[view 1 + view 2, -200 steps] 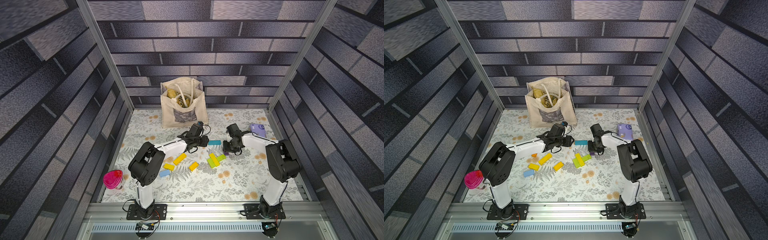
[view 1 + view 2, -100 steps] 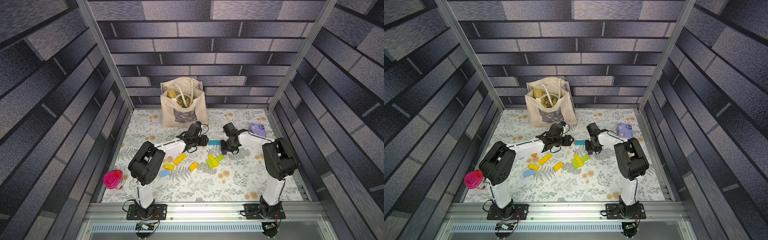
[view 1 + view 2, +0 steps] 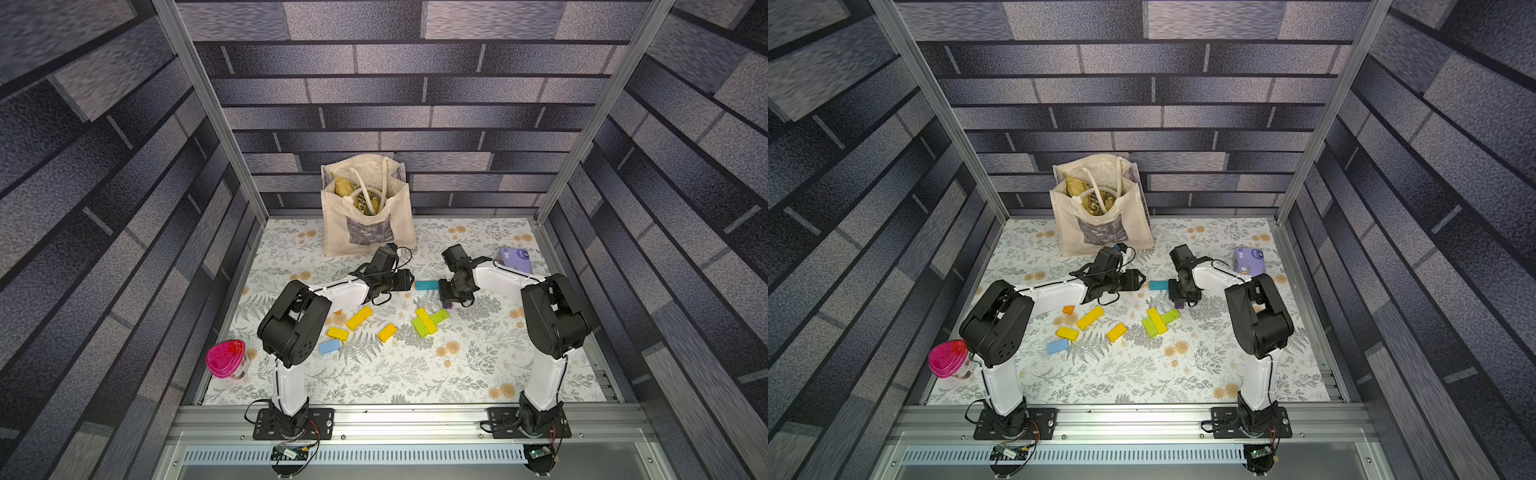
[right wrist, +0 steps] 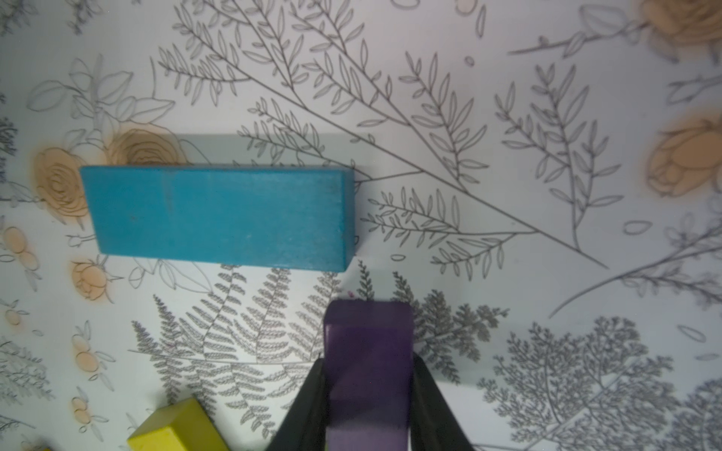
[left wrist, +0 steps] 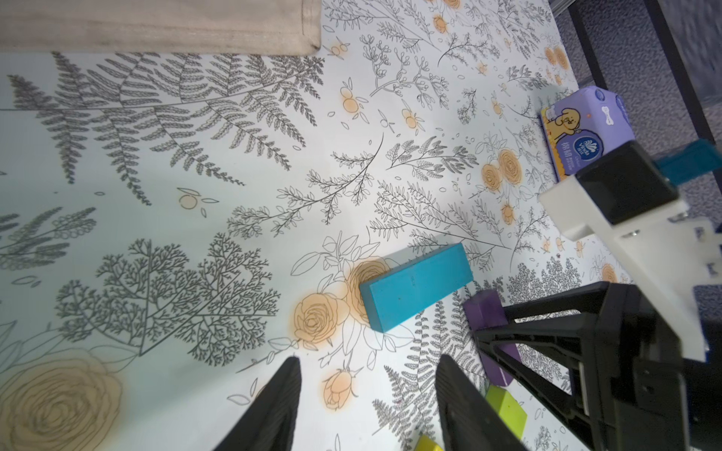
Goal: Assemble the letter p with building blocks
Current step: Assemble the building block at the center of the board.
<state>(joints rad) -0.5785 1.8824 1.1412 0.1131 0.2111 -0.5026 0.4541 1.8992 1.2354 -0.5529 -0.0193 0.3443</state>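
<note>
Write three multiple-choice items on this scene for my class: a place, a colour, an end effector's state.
1. Where does the teal block lie?
A. In the tote bag.
B. On the mat, between the left end effector and the right end effector.
C. On the tissue pack.

2. What colour block does the right end effector hold?
A. Purple.
B. Orange.
C. Light blue.

3. The left end effector is:
A. shut tight, holding nothing.
B. open, empty.
C. shut on the teal block.

Key: 1 B, both top views show it there. 2 A, the purple block sits clamped between its jaws. 3 B, its jaws stand apart, nothing between.
</note>
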